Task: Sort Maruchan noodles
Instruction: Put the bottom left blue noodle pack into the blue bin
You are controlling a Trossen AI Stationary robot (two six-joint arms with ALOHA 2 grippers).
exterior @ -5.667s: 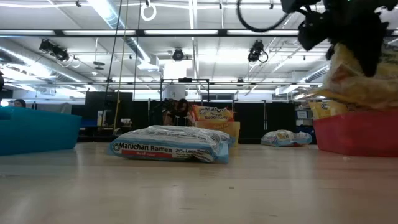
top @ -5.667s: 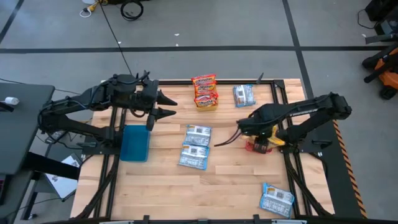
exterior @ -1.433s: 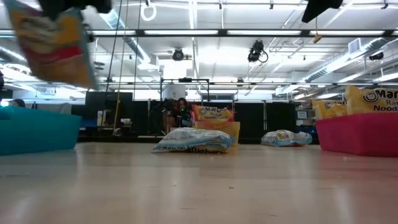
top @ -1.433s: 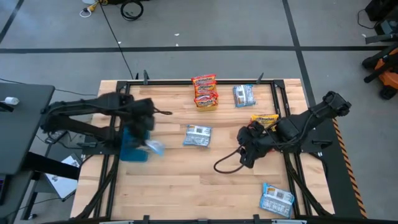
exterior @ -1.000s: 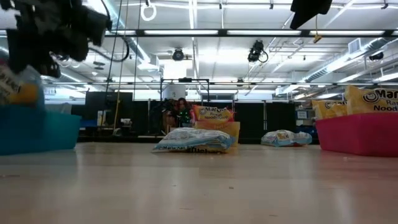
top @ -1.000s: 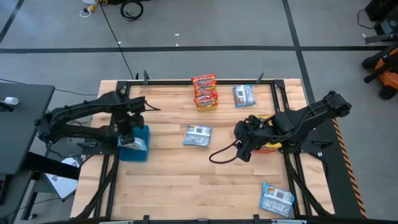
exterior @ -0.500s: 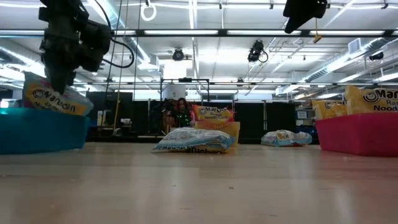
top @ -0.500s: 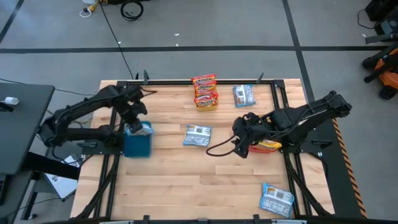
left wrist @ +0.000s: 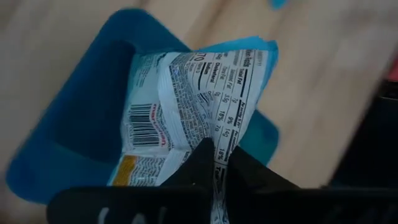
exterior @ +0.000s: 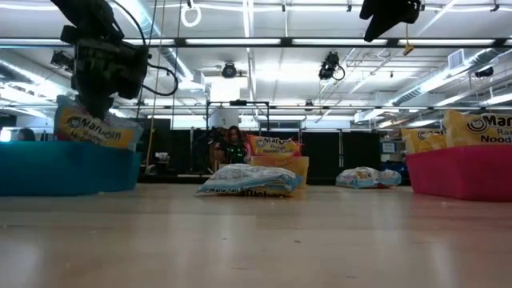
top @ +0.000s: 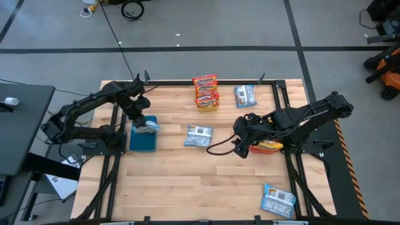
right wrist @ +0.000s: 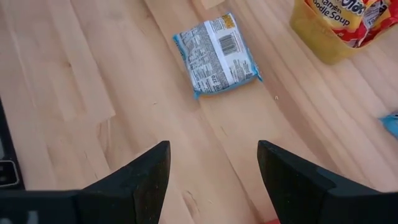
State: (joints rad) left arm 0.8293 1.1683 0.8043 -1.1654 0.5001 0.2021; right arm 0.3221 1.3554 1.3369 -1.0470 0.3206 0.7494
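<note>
My left gripper [top: 140, 117] hangs over the blue bin [top: 142, 139] at the table's left, shut on a blue-and-white Maruchan noodles packet [left wrist: 199, 93]. In the low view the packet [exterior: 92, 128] sticks up above the bin's rim [exterior: 64, 152]. My right gripper [right wrist: 211, 174] is open, above bare wood between a blue-and-white packet [top: 199, 136] lying flat mid-table and the red bin [top: 267, 149]. Red-and-white packets stand in the yellow bin [top: 206, 92]. My left gripper pinches the packet's crinkled edge [left wrist: 214, 146] between its two fingers [left wrist: 245, 174], coming from above and slanting down. The packet hangs below them, printed back toward the wrist camera, with its lower part inside the blue bin. Whether it touches the bin's floor I cannot tell.
One blue-and-white packet [top: 245, 95] lies near the far edge, right of the yellow bin, and another [top: 277, 200] at the near right corner. The red bin holds a yellow packet [exterior: 480, 128]. Black frame rails run along the table's sides. Bare wood spreads across the near half.
My left gripper was open and empty; it has since picked the packet up from mid-table and brought it to the blue bin, and is now much lower. The blue bin has slid toward the table's far edge and a little right. My right arm has risen a little and moved sideways, and its gripper has opened wider.
</note>
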